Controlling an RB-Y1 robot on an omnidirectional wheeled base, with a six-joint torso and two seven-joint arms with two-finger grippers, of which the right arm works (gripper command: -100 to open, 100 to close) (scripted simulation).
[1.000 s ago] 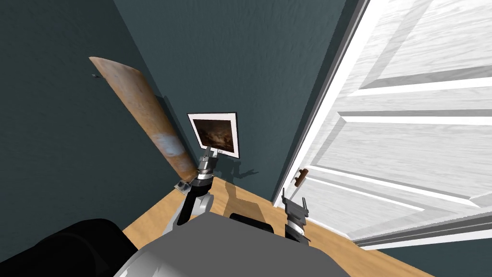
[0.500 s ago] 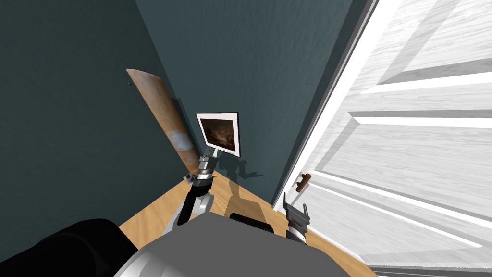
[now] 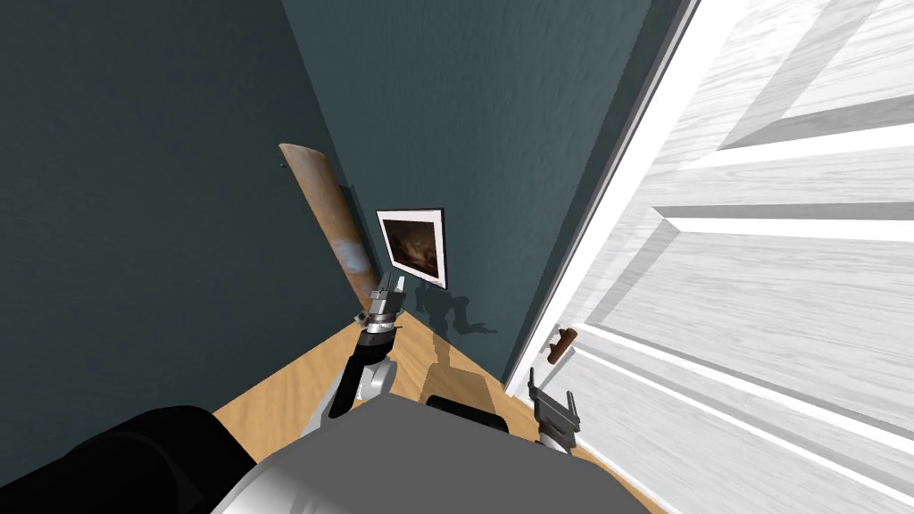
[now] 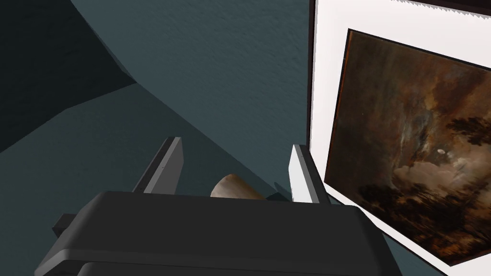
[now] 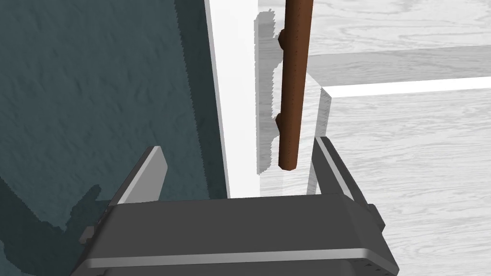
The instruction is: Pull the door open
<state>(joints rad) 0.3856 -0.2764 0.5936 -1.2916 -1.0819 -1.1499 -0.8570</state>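
Observation:
A white panelled door takes up the right side, next to a dark teal wall. Its brown bar handle sits near the door's edge. My right gripper is just below the handle and open. In the right wrist view the handle runs away from the hand, and its near end lies between the fingers of the right gripper, close to the right finger and apart from both. My left gripper is raised toward the wall, open and holding nothing.
A framed dark painting hangs on the teal wall ahead. A long brown rounded column stands in the corner to its left. The floor is light wood. A black shape lies at my lower left.
The whole head view has shifted: the column and painting slid right and the door fills more of the right side, so I have moved. The right gripper sits slightly lower, under the handle.

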